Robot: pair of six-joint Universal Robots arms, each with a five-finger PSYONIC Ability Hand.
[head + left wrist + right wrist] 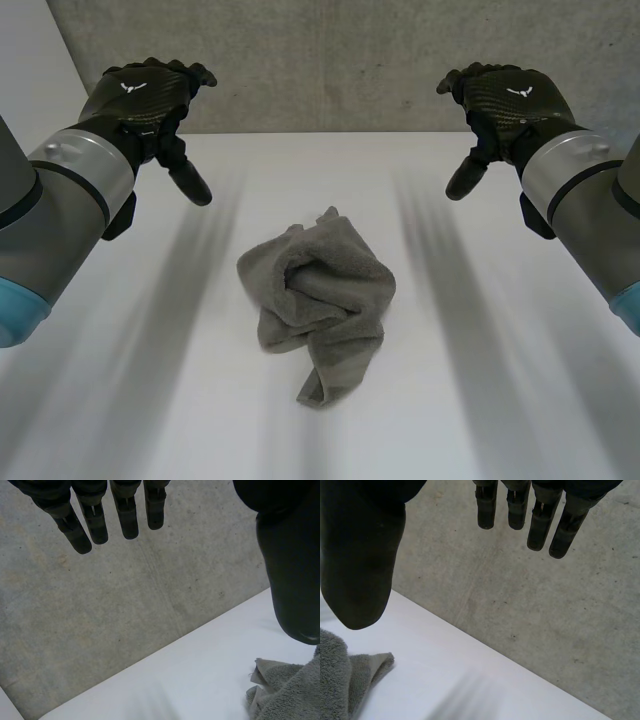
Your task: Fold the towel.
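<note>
Plainly nothing folded yet; grey towel (318, 300) crumpled in a heap at the centre of the frame on the white table (520, 400), with one tail trailing toward the lower edge; left hand (150, 95) raised at upper left, fingers straight, thumb apart, holding nothing; right hand (505, 100) likewise at upper right, fingers straight and empty; both well apart from the towel; left to do, by the look of it: spreading flat, finding corners, every fold.
</note>
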